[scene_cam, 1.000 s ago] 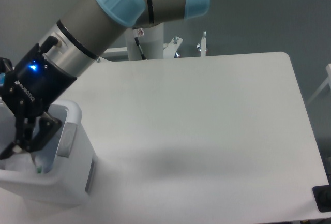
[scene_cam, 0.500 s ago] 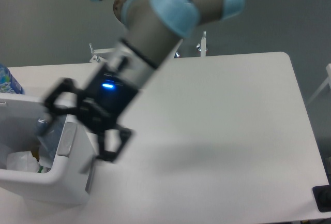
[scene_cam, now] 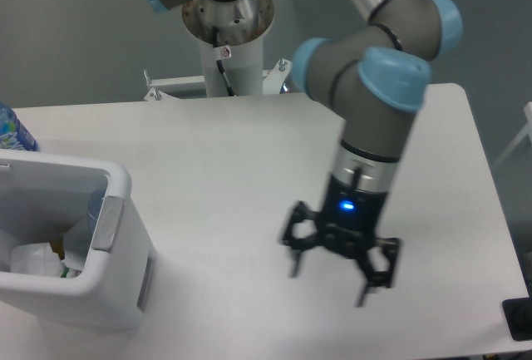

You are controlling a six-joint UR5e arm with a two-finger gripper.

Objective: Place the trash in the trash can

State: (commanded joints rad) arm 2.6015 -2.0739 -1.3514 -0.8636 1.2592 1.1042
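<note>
The white trash can point(scene_cam: 116, 189) stands at the table's front left corner. Inside it lie two pieces of trash: a crumpled white wrapper point(scene_cam: 35, 258) with a green patch, and a clear bottle point(scene_cam: 86, 225) leaning against the inner right wall. My gripper point(scene_cam: 329, 283) hangs over the table's front middle, far right of the can. Its fingers point(scene_cam: 364, 285) are spread wide apart and hold nothing.
A bottle with a bright blue-and-green label point(scene_cam: 12, 130) stands behind the can at the left edge. The arm's base post point(scene_cam: 226, 44) rises behind the table's far edge. A dark object point(scene_cam: 519, 318) sits at the front right corner.
My gripper left the trash can, swung right across the table and now hangs open over the front middle. The trash stays in the can.
</note>
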